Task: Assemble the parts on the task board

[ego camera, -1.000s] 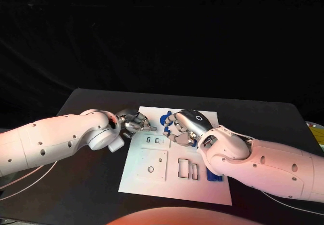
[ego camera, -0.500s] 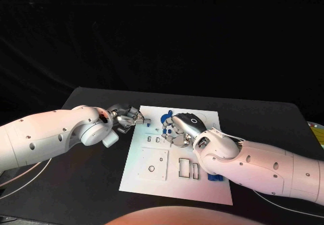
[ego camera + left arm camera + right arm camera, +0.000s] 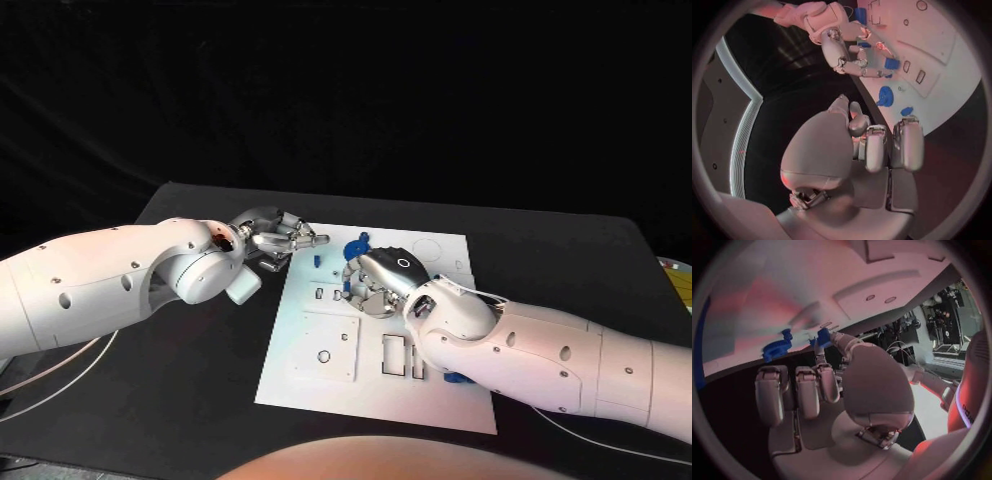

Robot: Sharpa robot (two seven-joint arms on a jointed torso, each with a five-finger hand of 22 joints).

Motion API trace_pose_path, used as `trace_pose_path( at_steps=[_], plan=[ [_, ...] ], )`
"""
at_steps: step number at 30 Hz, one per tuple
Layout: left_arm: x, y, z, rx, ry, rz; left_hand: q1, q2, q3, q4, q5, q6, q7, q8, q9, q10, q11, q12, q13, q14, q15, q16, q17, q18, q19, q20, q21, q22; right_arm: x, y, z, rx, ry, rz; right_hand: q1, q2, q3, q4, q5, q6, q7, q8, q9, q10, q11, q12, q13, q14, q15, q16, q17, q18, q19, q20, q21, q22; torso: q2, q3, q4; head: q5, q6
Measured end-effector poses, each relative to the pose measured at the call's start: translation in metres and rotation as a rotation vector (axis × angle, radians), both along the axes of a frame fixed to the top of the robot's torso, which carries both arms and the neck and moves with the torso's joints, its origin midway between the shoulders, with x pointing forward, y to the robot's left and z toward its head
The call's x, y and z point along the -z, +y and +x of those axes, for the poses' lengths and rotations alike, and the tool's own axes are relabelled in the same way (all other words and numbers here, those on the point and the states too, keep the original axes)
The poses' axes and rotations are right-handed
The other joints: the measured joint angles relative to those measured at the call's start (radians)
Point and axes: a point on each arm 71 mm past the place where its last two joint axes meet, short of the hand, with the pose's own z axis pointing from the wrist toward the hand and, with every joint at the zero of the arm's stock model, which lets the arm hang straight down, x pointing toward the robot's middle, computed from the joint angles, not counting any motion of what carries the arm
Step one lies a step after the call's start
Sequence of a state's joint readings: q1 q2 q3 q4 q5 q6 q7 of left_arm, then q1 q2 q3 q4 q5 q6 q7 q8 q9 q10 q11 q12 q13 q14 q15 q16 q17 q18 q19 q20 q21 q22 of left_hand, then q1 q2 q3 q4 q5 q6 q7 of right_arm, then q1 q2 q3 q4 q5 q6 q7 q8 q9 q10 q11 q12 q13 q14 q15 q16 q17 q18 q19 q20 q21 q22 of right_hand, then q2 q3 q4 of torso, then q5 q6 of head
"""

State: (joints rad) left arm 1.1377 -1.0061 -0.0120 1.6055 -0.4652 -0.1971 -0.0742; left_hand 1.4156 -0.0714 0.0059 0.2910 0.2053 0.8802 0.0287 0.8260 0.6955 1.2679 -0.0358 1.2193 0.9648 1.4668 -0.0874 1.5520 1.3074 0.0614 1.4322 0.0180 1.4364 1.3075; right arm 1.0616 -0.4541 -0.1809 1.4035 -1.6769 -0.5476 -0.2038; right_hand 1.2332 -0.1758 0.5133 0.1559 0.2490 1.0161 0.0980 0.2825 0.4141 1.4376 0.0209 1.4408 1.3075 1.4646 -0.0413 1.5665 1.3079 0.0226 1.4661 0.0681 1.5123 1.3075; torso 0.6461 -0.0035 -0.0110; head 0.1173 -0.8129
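Black table (image 3: 173, 400) under dark surroundings, with the white task board (image 3: 375, 395) lying in the middle of the frame. At centre left, the left hand (image 3: 277, 238) hovers at the board's upper-left corner — fingers curled in, nothing in them. Just right of it, blue parts (image 3: 356, 245) lie near the board's top edge. At centre, the right hand (image 3: 378, 280) is over the board, pinching a blue part (image 3: 822, 336) at its fingertips. Lower right — another blue piece (image 3: 456, 377) beside the forearm.

Matt white task board (image 3: 433, 400), glossy blue plastic parts (image 3: 356, 244), matt black table (image 3: 173, 400).
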Motion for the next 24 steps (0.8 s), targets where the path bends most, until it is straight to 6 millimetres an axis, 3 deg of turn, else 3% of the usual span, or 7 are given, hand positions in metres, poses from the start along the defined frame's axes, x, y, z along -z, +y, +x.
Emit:
trace_pose_path(
  at_steps=[4,6,8,11,13,16,24],
  plan=[
    [-0.002,-0.001,0.0,-0.017,-0.014,-0.041,-0.008,0.003,0.0,0.0,0.0,-0.01,0.006,-0.01,0.0,-0.024,0.002,-0.026,-0.038,0.0,0.0,-0.001,0.0,0.0,-0.007,0.003,-0.007,0.0,0.002,0.001,0.0,-0.003,0.006,-0.015,0.0,0.0,0.0,0.0,0.0,0.0,0.0,0.0,0.0,0.0,0.0,0.0,0.0,0.0,0.0,0.0,0.0,0.0,0.0,0.0,0.0,0.0,-0.001,0.0007,0.0,0.0,-0.001],
    [-0.004,-0.001,0.001,-0.03,-0.022,-0.072,-0.012,0.007,0.0,0.0,0.0,-0.029,0.015,-0.03,-0.005,-0.068,0.01,-0.072,-0.099,0.0,0.0,-0.014,0.0,0.0,-0.027,0.008,-0.024,-0.01,0.003,0.001,0.0,-0.005,0.01,-0.023,0.0,0.0,0.0,0.0,-0.002,0.0,0.0,0.0,0.0,0.0,0.0,0.0,0.0,0.0,0.0,0.0,0.0,0.0,0.0,0.0,0.0,0.0,-0.001,0.0006,0.0001,0.002,-0.002],
    [-0.005,-0.002,0.001,-0.049,-0.028,-0.111,-0.022,0.018,0.0,0.0,0.0,-0.059,0.035,-0.064,-0.022,-0.151,0.029,-0.157,-0.214,-0.001,0.019,-0.046,0.0,0.002,-0.075,0.019,-0.069,-0.074,0.004,0.001,0.0,-0.007,0.013,-0.03,0.0,0.0,0.0,0.0,-0.002,0.0,0.0,0.0,0.0,0.0,0.0,0.0,0.0,0.0,0.0,0.0,0.0,0.0,0.0,0.0,0.0,0.0,-0.001,0.0008,0.0,0.002,-0.003],
    [-0.007,-0.002,0.002,-0.077,-0.032,-0.172,-0.033,0.029,0.015,-0.001,0.0,-0.113,0.077,-0.125,-0.06,-0.26,0.067,-0.267,-0.338,-0.007,0.056,-0.114,-0.008,0.036,-0.164,0.048,-0.159,-0.197,0.004,0.002,0.0,-0.011,0.014,-0.035,-0.001,-0.001,0.0,0.0,-0.002,0.0,0.0,0.0,0.0,0.0,0.0,0.0,0.0,0.0,0.0,0.0,0.0,0.0,0.0,0.0,0.0,0.0,-0.002,0.0012,-0.0002,0.004,-0.004],
    [-0.009,-0.002,0.003,-0.101,-0.032,-0.223,-0.037,0.032,0.031,0.0,0.0,-0.157,0.107,-0.167,-0.091,-0.309,0.095,-0.316,-0.382,-0.08,0.081,-0.2,-0.123,0.071,-0.272,0.071,-0.276,-0.345,0.004,0.003,0.0,-0.012,0.014,-0.037,-0.001,-0.001,0.0,0.0,-0.002,0.0,0.0,0.0,0.0,0.0,0.0,0.0,0.0,0.0,0.0,0.0,0.0,0.0,0.0,0.0,0.0,0.0,-0.002,0.0012,-0.0003,0.004,-0.004],
    [-0.01,-0.001,0.003,-0.132,-0.031,-0.283,-0.037,0.032,0.039,0.0,0.0,-0.173,0.124,-0.186,-0.111,-0.323,0.109,-0.337,-0.409,-0.1,0.093,-0.222,-0.158,0.071,-0.293,0.086,-0.315,-0.387,0.004,0.003,0.0,-0.014,0.013,-0.04,-0.001,-0.001,0.003,-0.003,-0.002,-0.001,-0.001,0.0,0.0,0.0,0.0,0.0,0.0,0.0,0.0,0.0,0.0,0.0,0.0,0.0,0.0,0.0,-0.002,0.0014,-0.0008,0.004,-0.004],
    [-0.012,0.0,0.005,-0.178,-0.027,-0.371,-0.037,0.032,0.044,0.0,0.0,-0.18,0.13,-0.193,-0.126,-0.326,0.113,-0.34,-0.424,-0.1,0.093,-0.222,-0.161,0.071,-0.292,0.087,-0.319,-0.39,0.004,0.004,-0.001,-0.017,0.011,-0.043,-0.001,-0.001,0.003,-0.003,-0.004,-0.002,-0.002,0.0,0.0,0.0,0.0,0.0,0.0,0.0,0.0,0.0,0.0,0.0,0.0,0.0,0.0,0.0,-0.001,0.0018,-0.0007,0.004,-0.004]
  ],
)
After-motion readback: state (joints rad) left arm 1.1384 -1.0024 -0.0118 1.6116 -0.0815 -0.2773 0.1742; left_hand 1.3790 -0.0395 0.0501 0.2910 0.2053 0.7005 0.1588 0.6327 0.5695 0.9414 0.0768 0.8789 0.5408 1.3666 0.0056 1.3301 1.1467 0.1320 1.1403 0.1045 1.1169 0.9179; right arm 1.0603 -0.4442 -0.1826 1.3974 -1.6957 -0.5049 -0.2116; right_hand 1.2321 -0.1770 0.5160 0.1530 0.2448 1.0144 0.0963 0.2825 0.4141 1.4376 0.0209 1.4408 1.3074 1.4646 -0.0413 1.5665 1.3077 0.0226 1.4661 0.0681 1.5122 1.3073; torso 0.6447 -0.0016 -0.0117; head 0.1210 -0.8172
